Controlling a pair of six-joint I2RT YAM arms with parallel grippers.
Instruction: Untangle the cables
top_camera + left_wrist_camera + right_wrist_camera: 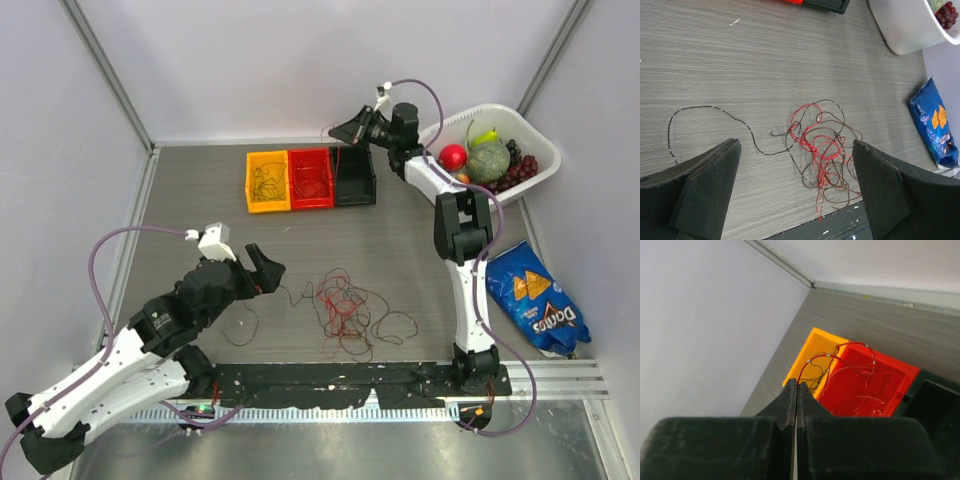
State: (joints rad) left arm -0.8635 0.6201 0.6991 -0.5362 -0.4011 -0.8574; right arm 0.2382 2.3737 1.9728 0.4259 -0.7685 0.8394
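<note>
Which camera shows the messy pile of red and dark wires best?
The left wrist view: the tangle fills the middle, close up, loops clear. The top view shows the tangle small. The right wrist view misses it, showing the red bin and a few red wires.

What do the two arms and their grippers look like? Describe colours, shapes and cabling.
The left arm and right arm both have white link shells between black joints. A purple hose loops from each wrist: the left hose, the right hose. The left wrist carries a white boxy camera housing. The left gripper and right gripper have matte black, wedge-shaped fingers. No markings are legible.
</note>
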